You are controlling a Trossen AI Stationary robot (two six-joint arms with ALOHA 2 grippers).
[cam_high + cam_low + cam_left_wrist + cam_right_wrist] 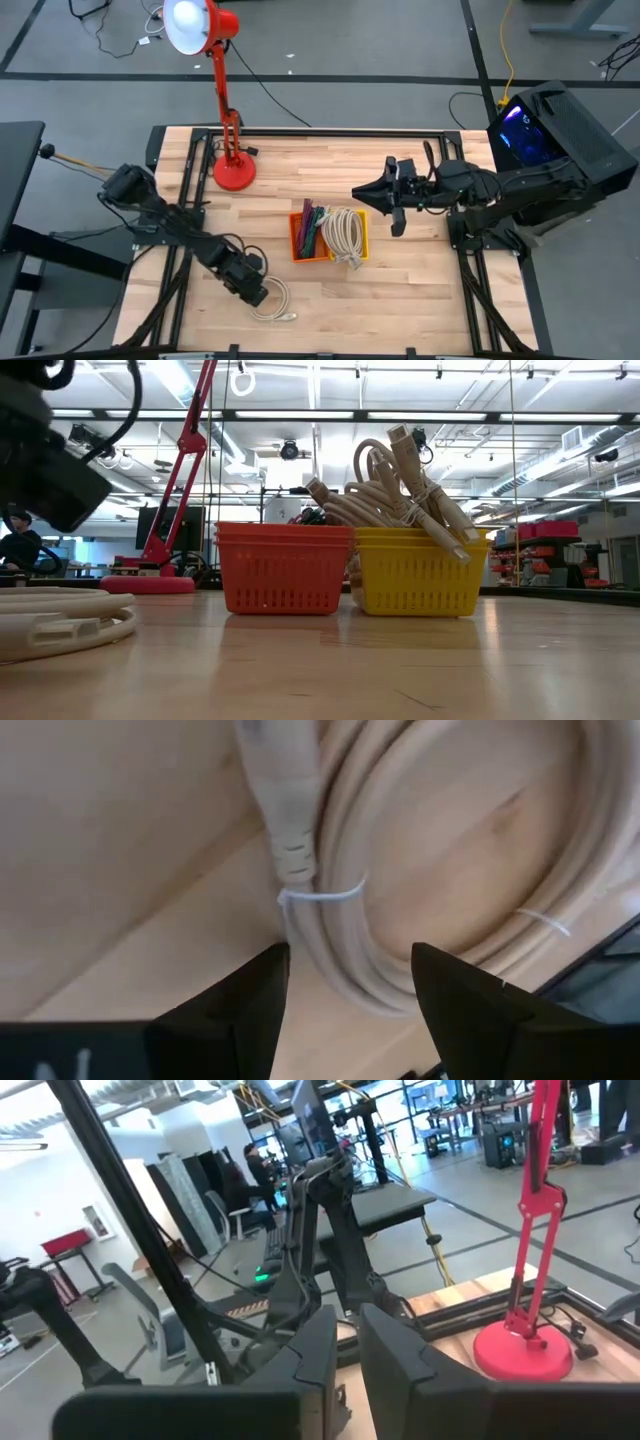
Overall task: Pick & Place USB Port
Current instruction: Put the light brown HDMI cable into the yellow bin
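A coiled beige USB cable [272, 300] lies flat on the wooden table near its front left, and it also shows in the low view [50, 622]. My left gripper [258, 290] hangs open just above it, slanting down. Its two fingers [350, 970] stand on either side of the coil's bundled strands [335, 935], by a white tie, without touching. My right gripper [362, 192] is held high and level over the table's right half. Its fingers [348, 1330] stand a narrow gap apart with nothing between them.
An orange basket [308, 235] and a yellow basket [350, 235] stand side by side at the table's middle. The yellow one is heaped with beige cables [400, 480]. A red desk lamp [233, 170] stands at the far left.
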